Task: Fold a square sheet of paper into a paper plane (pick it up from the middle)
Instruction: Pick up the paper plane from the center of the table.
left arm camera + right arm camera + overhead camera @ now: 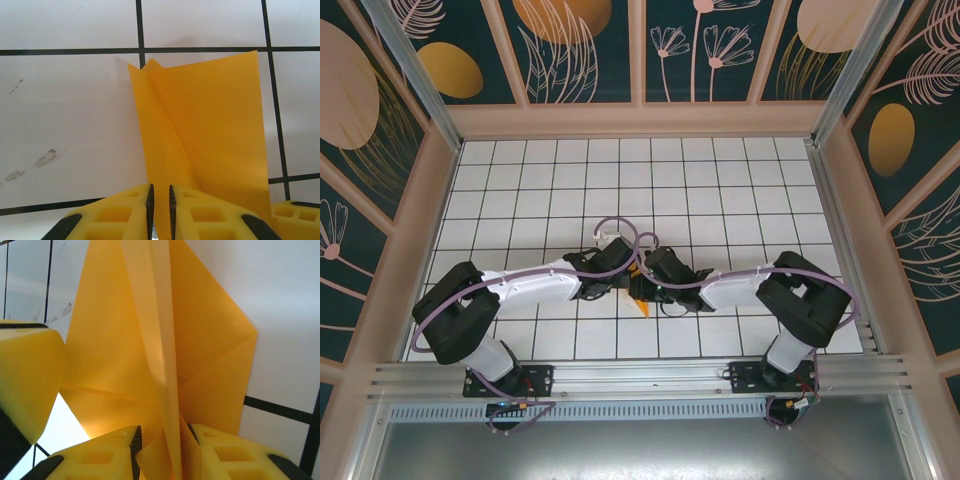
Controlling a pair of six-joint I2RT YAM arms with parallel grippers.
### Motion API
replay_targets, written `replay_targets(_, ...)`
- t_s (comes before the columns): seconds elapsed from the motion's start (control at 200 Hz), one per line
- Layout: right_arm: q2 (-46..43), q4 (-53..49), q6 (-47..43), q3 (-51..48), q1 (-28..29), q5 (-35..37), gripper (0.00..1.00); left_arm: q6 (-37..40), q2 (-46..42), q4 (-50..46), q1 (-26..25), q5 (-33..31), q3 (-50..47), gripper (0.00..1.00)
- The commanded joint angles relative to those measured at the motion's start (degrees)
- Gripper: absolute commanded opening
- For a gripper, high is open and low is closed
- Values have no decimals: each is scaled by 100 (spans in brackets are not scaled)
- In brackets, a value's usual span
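Note:
The orange-yellow sheet of paper (643,304), folded into a creased pointed shape, is held up between both arms at the middle of the table's near half. My left gripper (160,189) is shut on a fold of the paper (200,130), its pads nearly touching. My right gripper (163,432) straddles the paper's centre ridge (160,340), with its jaws apart and paper layers between them. The right pad touches the paper, and the left pad stands a little off the ridge. In the top view the left gripper (618,284) and the right gripper (658,290) meet at the paper.
The white gridded tabletop (620,190) is walled by patterned panels (380,130) on three sides, with a metal rail (640,375) along the near edge. A yellow finger of the left gripper (27,375) sits close beside the right gripper's jaws.

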Motion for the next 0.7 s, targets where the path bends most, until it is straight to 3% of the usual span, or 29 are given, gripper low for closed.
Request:
replay_targets(0.0,150,-277,-126,195,66,200,32,90,-106,68,25,-6,-85,18)
replay_targets(0.28,173,-461,-140,320,104,312,23,103,-354,315,20,70,-214,21)
replay_targets(0.52,38,-995,-160,648,169,613,11,247,-1316,929,19,465,-661,33)
replay_targets(0.696,-71,-1813,-189,1149,188,1215,8,116,-2227,917,23,-184,-994,38)
